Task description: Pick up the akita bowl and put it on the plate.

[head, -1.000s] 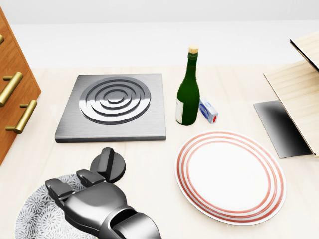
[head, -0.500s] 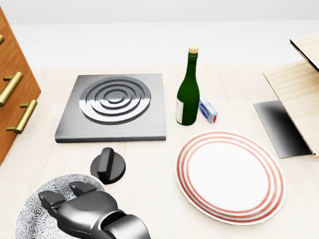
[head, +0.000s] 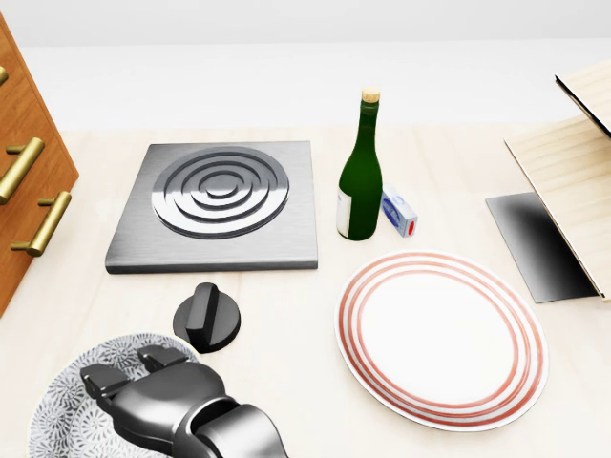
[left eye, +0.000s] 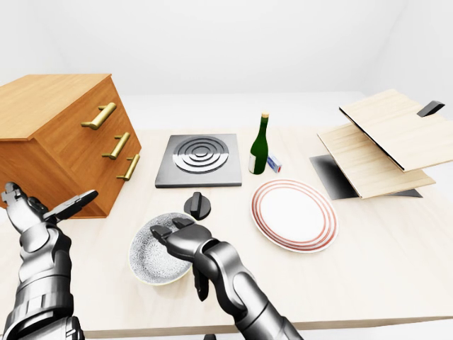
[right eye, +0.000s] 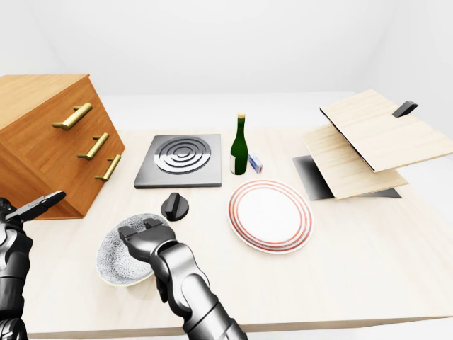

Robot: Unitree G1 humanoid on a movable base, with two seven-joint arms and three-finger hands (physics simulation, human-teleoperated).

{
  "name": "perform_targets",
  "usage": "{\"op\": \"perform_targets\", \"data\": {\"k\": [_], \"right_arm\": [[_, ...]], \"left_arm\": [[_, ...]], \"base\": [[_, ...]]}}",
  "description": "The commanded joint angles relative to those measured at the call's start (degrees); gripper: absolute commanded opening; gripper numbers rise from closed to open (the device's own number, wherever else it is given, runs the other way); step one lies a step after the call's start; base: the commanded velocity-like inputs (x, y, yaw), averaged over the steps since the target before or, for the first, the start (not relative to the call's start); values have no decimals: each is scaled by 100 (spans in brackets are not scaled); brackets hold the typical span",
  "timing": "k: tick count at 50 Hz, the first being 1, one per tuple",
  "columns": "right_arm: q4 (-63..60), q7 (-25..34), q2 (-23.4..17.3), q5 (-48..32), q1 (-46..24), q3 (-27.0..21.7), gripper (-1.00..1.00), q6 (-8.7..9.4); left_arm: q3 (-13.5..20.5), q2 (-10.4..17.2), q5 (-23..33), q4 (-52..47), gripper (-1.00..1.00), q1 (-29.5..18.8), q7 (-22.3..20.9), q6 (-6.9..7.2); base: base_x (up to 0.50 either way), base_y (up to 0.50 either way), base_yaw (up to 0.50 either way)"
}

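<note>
- Akita bowl (left eye: pixel 147 256) lies near-left, well apart from the plate (left eye: pixel 294 214).
- Right hand (left eye: pixel 182 239) curls over its right rim; whether it grips, I cannot tell. Left hand (left eye: pixel 39 212) hangs splayed, empty.
- A shallow rim pinch could slip and tip it.

On my table (left eye: pixel 382 262), at the left-eye view's left, stands a wooden drawer cabinet (left eye: pixel 64 134) with brass handles. In my head view a grey burner slab (head: pixel 218 205) lies flat — a black knob (head: pixel 206 317) just below it. Right of the slab a green bottle (head: pixel 360 181) stands upright, a small carton (head: pixel 399 212) just beside it. Tilted wooden boards (head: pixel 563 172) sit far right.
</note>
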Motion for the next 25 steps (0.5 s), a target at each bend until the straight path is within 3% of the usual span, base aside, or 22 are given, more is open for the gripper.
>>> {"op": "perform_targets", "data": {"k": [1, 22, 23, 24, 25], "right_arm": [[144, 0, 0, -54, -37, 13, 100, 0], [66, 0, 0, -71, -37, -11, 98, 0], [64, 0, 0, -72, -45, -15, 90, 0], [70, 0, 0, -67, -59, -23, -27, 0], [67, 0, 0, -65, -59, -24, -100, 0]], "left_arm": [[-11, 3, -10, 26, 100, -17, -1, 0], [-11, 18, -31, 28, 100, -19, -10, 0], [-11, 14, -30, 28, 100, -18, -9, 0], [-12, 14, -28, 29, 100, -23, -6, 0], [-13, 10, -23, 43, 100, -26, -8, 0]], "base": [[0, 0, 0], [0, 0, 0], [0, 0, 0], [0, 0, 0], [0, 0, 0]]}}
